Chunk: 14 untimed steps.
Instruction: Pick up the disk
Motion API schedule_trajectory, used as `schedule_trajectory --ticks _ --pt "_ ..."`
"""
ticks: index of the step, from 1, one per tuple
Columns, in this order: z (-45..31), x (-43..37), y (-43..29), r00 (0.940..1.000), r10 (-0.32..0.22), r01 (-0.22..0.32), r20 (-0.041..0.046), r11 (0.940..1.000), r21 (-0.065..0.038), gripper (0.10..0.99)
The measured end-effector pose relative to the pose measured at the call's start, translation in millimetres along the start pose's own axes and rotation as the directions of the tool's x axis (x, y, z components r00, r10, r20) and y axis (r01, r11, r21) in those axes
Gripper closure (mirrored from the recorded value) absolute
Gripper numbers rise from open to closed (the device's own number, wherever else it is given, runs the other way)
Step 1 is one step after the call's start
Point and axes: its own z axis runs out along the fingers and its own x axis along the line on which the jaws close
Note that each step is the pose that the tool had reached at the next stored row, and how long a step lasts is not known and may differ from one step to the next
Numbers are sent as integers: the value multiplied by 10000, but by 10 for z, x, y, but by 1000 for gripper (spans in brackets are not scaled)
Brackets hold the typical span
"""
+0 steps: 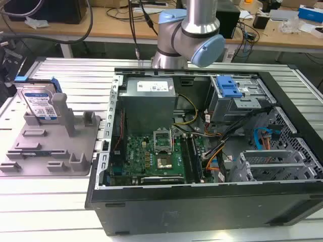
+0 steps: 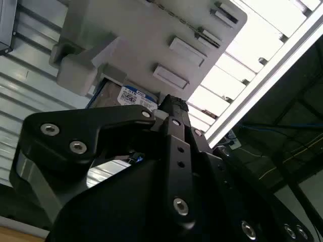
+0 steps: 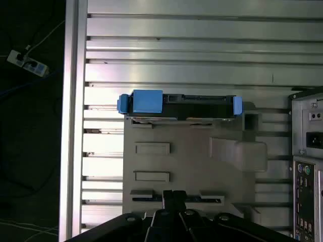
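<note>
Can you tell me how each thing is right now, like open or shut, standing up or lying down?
Disk: standing on edge in the tray, not picked up.
Tray: lying flat, holding the disk at one end.
Computer case: lying on its side, open, insides showing.
Gripper: apart from the disk, not holding it.

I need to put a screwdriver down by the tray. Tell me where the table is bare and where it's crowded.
Bare table between the grey tray and the arm's base, and a strip on the tray's camera side beside the computer case. Crowded: the tray's posts, the standing disk at its corner, and inside the case.
</note>
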Motion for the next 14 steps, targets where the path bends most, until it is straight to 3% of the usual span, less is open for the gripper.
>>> schedule_trajectory --ticks 8,12,14 --pt "0 0 0 9999 -106 106 -5 9999 0 980" --pt "3 0 0 9965 -835 835 -31 9965 -1 980" --pt "5 0 0 9904 -1381 1381 -52 9904 -3 980"
